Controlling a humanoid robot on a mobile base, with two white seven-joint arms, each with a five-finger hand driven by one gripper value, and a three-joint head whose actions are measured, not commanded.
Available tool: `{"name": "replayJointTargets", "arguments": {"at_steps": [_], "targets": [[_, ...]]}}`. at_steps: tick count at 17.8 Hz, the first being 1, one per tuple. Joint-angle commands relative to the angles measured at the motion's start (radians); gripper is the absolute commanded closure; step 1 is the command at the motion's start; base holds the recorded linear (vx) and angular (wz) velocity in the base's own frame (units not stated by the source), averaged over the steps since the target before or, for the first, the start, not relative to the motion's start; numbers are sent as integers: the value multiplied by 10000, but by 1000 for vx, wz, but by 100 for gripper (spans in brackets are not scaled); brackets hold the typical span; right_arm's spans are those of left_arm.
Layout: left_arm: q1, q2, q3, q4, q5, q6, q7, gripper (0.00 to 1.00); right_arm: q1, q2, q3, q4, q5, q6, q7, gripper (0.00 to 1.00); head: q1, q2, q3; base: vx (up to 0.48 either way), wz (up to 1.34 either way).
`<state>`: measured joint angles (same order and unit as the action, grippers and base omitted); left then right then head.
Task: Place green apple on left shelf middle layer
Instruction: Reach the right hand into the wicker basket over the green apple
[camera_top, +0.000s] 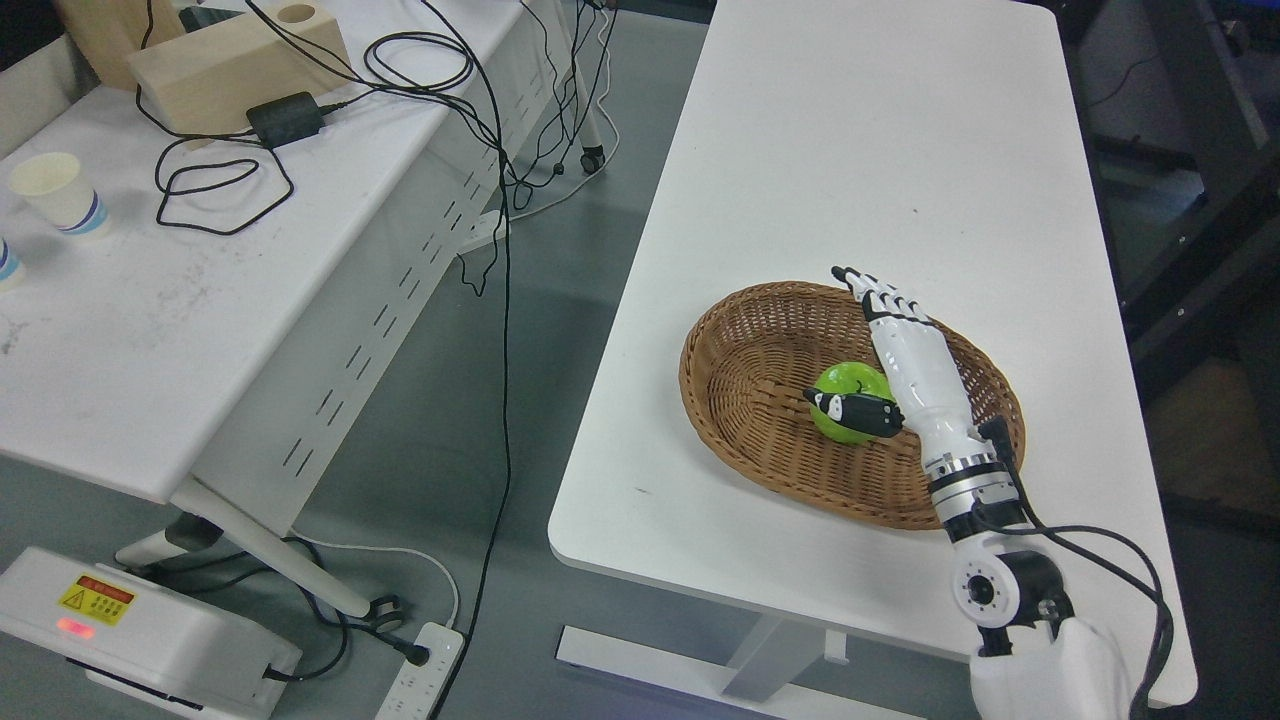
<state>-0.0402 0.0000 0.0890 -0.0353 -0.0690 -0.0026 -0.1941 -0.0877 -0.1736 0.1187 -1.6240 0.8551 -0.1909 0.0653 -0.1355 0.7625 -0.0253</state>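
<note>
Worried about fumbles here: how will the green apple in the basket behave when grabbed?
The green apple looks round and glossy, so it may slip or roll in the basket. It seems rigid, unlikely to squash. The right robot hand has only its thumb across it, so no firm hold.

I have one head view, looking steeply down from above at the table, close in, with floor at left.

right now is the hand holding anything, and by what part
Nothing is held. The right hand is open over the basket, its thumb lying across the green apple, fingers straight.
</note>
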Motion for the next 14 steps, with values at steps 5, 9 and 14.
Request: {"name": "replayJointTargets", "arguments": {"at_steps": [5, 9, 14], "targets": [[-12, 175, 0, 0, 0, 10, 8, 0, -319, -841, 1099, 1314, 392, -116, 221, 1, 0, 0, 0, 5, 0], [-12, 175, 0, 0, 0, 10, 8, 0, -672, -902, 1099, 1866, 438, -70, 237, 2, 0, 0, 0, 0, 0], [3, 175, 0, 0, 0, 10, 8, 0, -642, -933, 1099, 1913, 607, -85, 237, 10, 0, 0, 0, 0, 0]]}}
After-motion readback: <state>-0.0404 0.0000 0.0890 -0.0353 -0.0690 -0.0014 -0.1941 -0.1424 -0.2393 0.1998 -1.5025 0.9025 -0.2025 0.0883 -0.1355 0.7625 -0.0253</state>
